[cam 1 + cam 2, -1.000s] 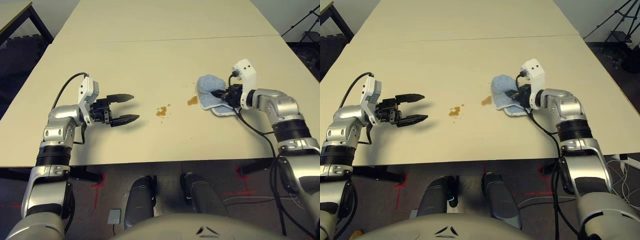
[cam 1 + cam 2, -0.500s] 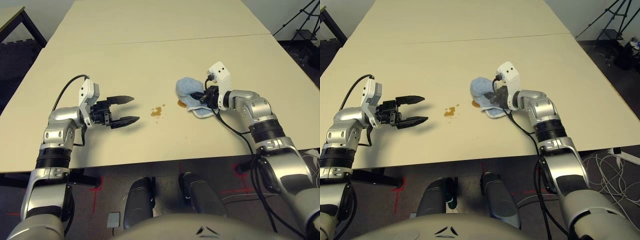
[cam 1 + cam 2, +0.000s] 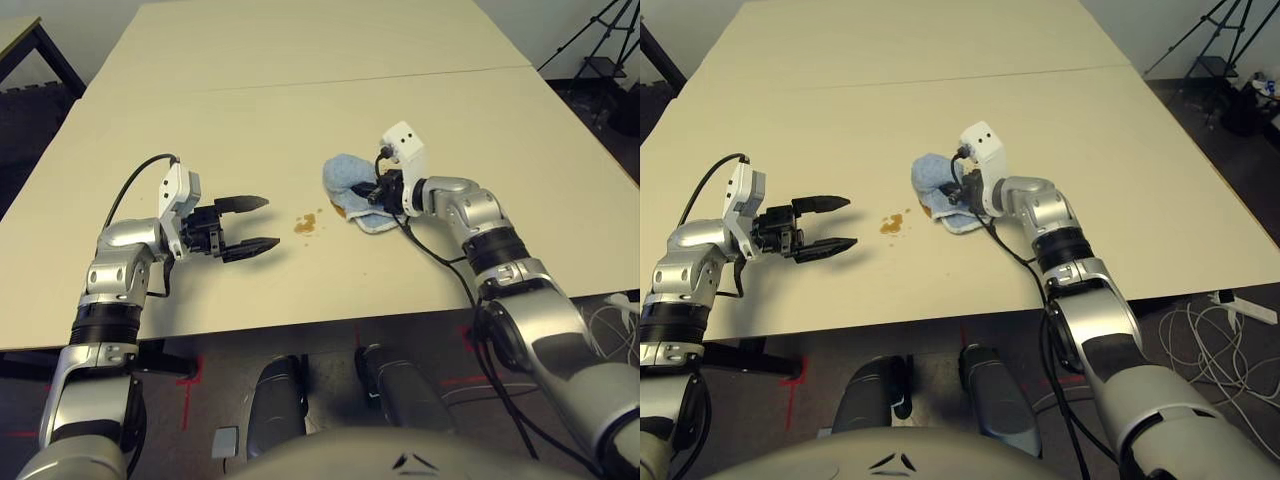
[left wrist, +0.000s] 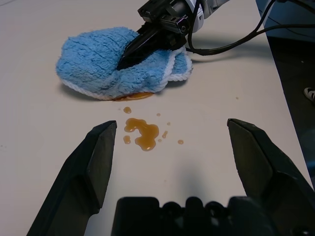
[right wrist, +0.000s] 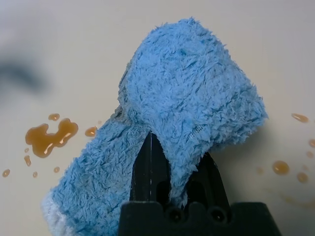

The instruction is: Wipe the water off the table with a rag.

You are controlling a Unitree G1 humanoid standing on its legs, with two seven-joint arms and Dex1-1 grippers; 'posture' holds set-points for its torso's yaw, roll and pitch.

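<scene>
Blue rag (image 3: 352,182): terry cloth, bunched and folded, lying on the table (image 3: 300,110) near its middle, well short of the seam line (image 3: 300,82).
Right gripper (image 4: 129,53): we find its fingers clamped on a fold of the rag, pressing it to the surface.
Change noted: since a second ago the rag has been dragged toward the robot's left; the nearer amber blotch that lay clear of the cloth now sits under its leading edge, with a brown rim just showing (image 4: 134,96).
Meaning for task: we judge the first blotch largely covered and being soaked up; wiping is under way, not finished.
Water remaining (image 4: 141,133): one amber puddle with small droplets around it, just beside the rag on the left gripper's side, untouched. A few more drops (image 5: 280,167) lie on the rag's other side.
Left gripper (image 3: 245,222): fingers spread wide, empty, parked to the left of the puddle.
Open room: bare tabletop all round; front edge is near but apart from the rag. The left gripper is the one obstacle in the wiping line.
</scene>
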